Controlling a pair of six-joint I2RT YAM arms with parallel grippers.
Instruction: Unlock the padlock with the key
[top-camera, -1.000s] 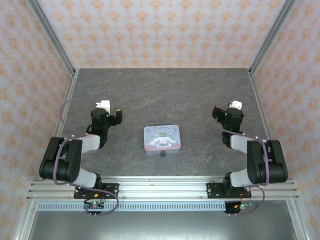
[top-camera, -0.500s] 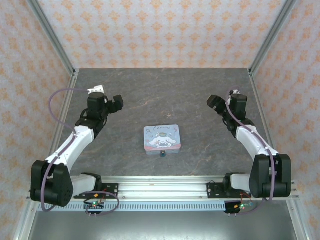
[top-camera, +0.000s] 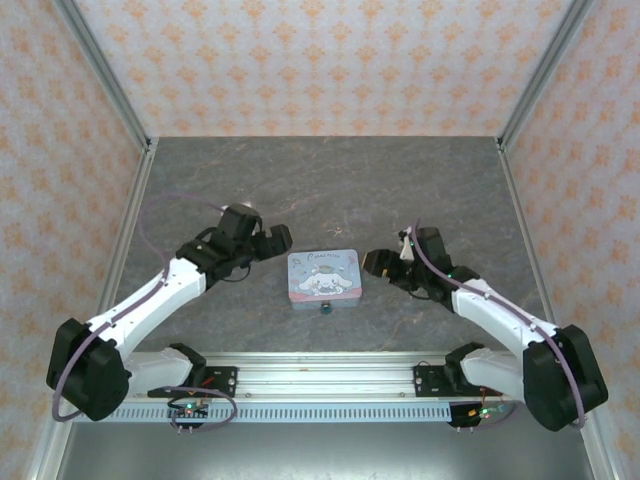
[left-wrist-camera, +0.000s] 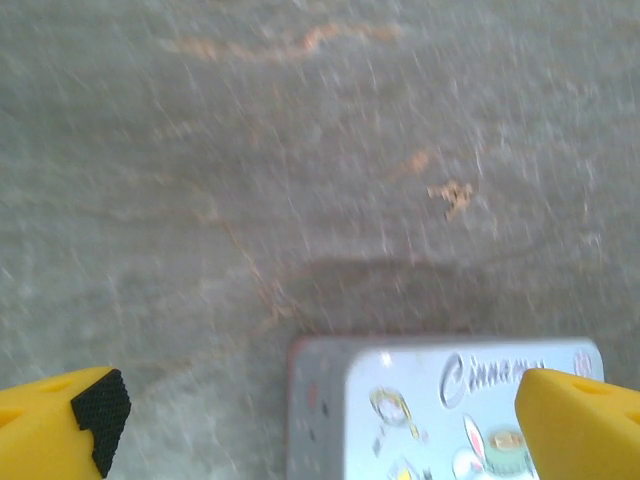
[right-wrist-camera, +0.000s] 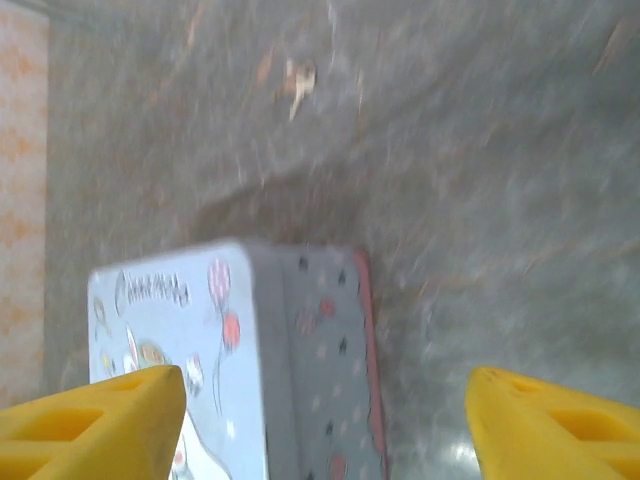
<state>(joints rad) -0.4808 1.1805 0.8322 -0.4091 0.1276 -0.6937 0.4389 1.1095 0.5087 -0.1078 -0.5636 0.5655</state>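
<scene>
The padlock (top-camera: 326, 307) is a tiny dark lump hanging at the near edge of a pastel cartoon tin box (top-camera: 324, 275) in the middle of the table. The key is out of view. My left gripper (top-camera: 278, 240) hovers just left of the box's far left corner, open. In the left wrist view its yellow fingers (left-wrist-camera: 60, 420) straddle that corner of the box (left-wrist-camera: 420, 400) from above. My right gripper (top-camera: 377, 262) hangs close to the box's right side, open. Its fingers (right-wrist-camera: 560, 425) stand clear of the box's right wall (right-wrist-camera: 330, 350), with nothing held.
The grey stone-patterned tabletop (top-camera: 330, 190) is bounded by aluminium posts and patterned walls on three sides. The rail carrying both arm bases (top-camera: 320, 375) runs along the near edge.
Both arms have swung inward from the table's sides to flank the tin box. The box and padlock have not moved.
</scene>
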